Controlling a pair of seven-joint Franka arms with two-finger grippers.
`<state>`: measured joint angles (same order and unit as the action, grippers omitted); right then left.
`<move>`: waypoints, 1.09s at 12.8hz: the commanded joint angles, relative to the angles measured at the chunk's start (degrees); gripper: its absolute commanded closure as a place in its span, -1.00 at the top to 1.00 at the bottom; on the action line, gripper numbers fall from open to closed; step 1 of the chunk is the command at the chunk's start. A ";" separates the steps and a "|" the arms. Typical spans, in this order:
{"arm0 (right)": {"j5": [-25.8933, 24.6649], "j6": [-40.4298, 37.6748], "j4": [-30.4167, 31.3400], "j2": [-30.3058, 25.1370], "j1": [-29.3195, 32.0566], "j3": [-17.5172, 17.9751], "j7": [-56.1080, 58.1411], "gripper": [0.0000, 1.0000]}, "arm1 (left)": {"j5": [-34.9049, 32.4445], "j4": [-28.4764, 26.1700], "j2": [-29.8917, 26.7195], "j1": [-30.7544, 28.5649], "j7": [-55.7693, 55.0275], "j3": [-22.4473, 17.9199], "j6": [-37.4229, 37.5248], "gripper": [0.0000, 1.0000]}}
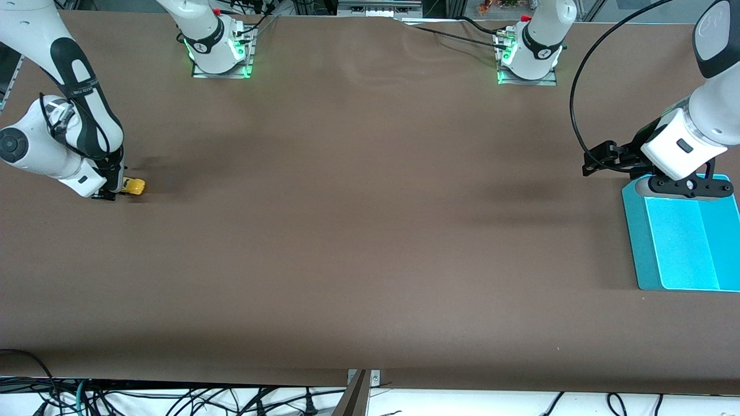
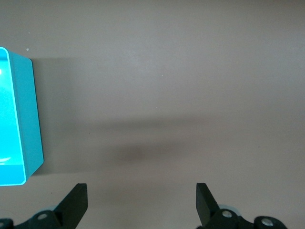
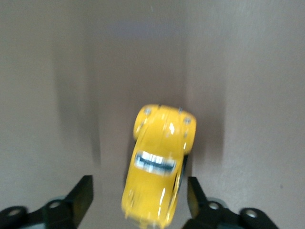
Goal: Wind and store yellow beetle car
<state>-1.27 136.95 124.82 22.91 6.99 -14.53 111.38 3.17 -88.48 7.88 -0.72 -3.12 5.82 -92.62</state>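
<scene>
The yellow beetle car [image 1: 133, 185] stands on the brown table at the right arm's end. In the right wrist view the car [image 3: 159, 164] lies between my right gripper's open fingers [image 3: 82, 193], nearer one finger, with gaps on both sides. My right gripper [image 1: 111, 193] is low at the table around the car's end. My left gripper [image 1: 601, 159] is open and empty, hovering over the table beside the turquoise bin [image 1: 685, 240] at the left arm's end. Its fingers [image 2: 76, 202] show wide apart over bare table.
The turquoise bin's wall [image 2: 29, 119] also shows in the left wrist view. The brown table [image 1: 370, 231] stretches between the two arms. Cables hang below the table's edge nearest the front camera.
</scene>
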 commanded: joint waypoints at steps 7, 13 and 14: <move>-0.13 -6.61 -6.77 -4.89 0.74 9.16 -6.25 1.00 | 0.97 1.73 0.82 0.19 1.19 -0.19 1.39 1.00; -2.51 -6.61 -9.95 -4.27 0.57 15.06 -14.26 1.00 | 0.97 1.82 1.00 0.72 5.66 -0.19 1.30 1.00; -2.51 -6.61 -9.95 -4.19 0.57 15.06 -14.26 1.00 | 0.97 1.82 1.34 0.81 6.63 -0.19 1.39 1.00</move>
<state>-2.68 131.33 115.67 18.39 6.88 0.03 98.25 3.17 -88.48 8.10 -0.25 0.73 5.95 -92.48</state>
